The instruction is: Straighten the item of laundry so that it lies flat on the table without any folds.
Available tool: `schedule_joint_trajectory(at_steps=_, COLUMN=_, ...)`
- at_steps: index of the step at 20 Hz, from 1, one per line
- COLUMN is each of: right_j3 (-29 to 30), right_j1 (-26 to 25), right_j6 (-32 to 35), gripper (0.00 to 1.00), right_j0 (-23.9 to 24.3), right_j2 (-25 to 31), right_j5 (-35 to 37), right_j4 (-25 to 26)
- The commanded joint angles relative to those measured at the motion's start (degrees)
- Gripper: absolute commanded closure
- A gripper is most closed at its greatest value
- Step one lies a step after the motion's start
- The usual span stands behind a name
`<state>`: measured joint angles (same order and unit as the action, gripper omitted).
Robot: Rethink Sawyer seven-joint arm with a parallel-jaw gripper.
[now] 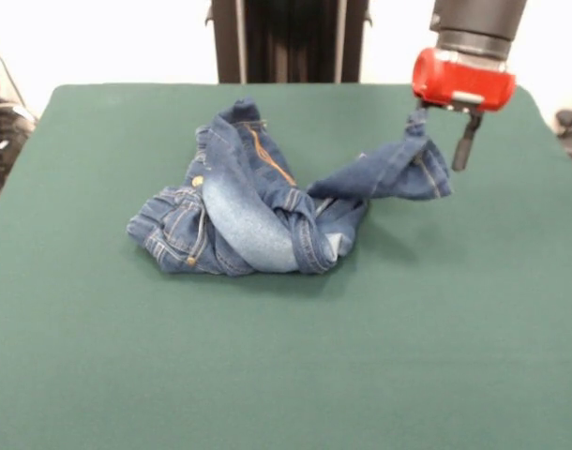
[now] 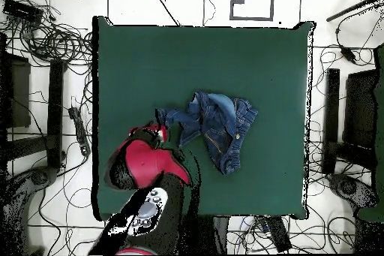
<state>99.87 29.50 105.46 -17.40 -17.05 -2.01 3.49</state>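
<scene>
Front view shows the claw [image 1: 444, 128] clenched on one leg end of the jeans [image 1: 253, 220], bunched mid-bench [image 1: 286, 375]; that thin pinch could slip free under the heap's weight.

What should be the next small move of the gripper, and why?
Probably pull a little further away from the heap. The gripper holds one leg end of the jeans lifted above the table, while the rest lies bunched and folded, so more pull should stretch that leg.

Red wrist [image 1: 462, 80], black fingers [image 1: 466, 142]
</scene>
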Motion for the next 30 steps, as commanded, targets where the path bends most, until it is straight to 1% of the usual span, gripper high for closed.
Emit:
schedule_joint_trajectory(at_steps=1, right_j3=4.42, right_j1=8.09, right_j6=3.92, gripper=0.00, right_j0=7.44, right_j2=9.09, right_j5=11.86, right_j4=0.70)
schedule_joint_trajectory(at_steps=4, right_j3=4.50, right_j1=10.94, right_j6=1.33, gripper=0.00, right_j0=9.33, right_j2=10.35, right_j5=16.66, right_j4=1.21)
schedule_joint_trajectory(at_steps=7, right_j3=4.45, right_j1=12.24, right_j6=0.68, gripper=0.00, right_j0=10.27, right_j2=11.13, right_j5=18.73, right_j4=1.64)
schedule_joint_trajectory(at_steps=19, right_j3=4.90, right_j1=14.90, right_j6=0.30, gripper=0.00, right_j0=12.86, right_j2=13.57, right_j5=23.01, right_j4=2.88)
schedule_joint_trajectory(at_steps=25, right_j3=6.43, right_j1=17.65, right_j6=-2.16, gripper=0.00, right_j0=15.65, right_j2=15.58, right_j5=25.43, right_j4=3.66)
schedule_joint_trajectory(at_steps=30, right_j3=7.59, right_j1=18.84, right_j6=-4.61, gripper=0.00, right_j0=17.61, right_j2=16.54, right_j5=25.17, right_j4=6.52)
